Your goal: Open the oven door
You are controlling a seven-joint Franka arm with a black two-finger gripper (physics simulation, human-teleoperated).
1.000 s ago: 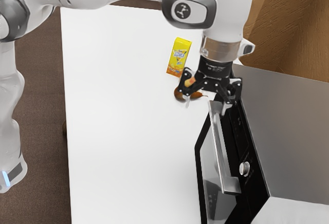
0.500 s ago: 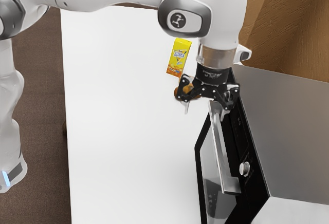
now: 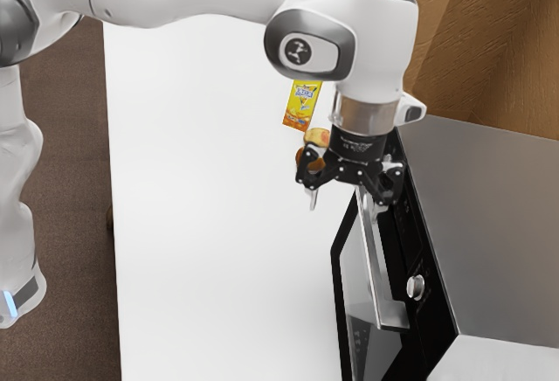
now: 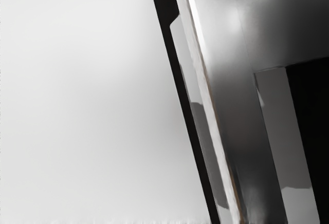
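In the exterior view, my black gripper (image 3: 345, 201) is open over the far end of the oven's long silver handle (image 3: 377, 267). One finger hangs on the table side of the bar, the other over its panel side, partly hidden around the bar. The oven door (image 3: 353, 267), dark-framed with grey glass, looks closed. In the wrist view the metal handle (image 4: 229, 100) runs large and blurred past the black door frame (image 4: 188, 116). Contact between fingers and handle cannot be made out.
A yellow carton (image 3: 302, 104) and some brownish-orange fruit (image 3: 315, 138) lie on the white table (image 3: 218, 224) behind the gripper. The control panel's knob (image 3: 416, 287) sticks out beside the handle. Wooden surfaces (image 3: 489, 49) stand beyond the oven body (image 3: 489, 224).
My hand has moved along the handle toward the exterior view's bottom and slightly to its left, staying open. More of the fruit is uncovered; the oven door looks unmoved.
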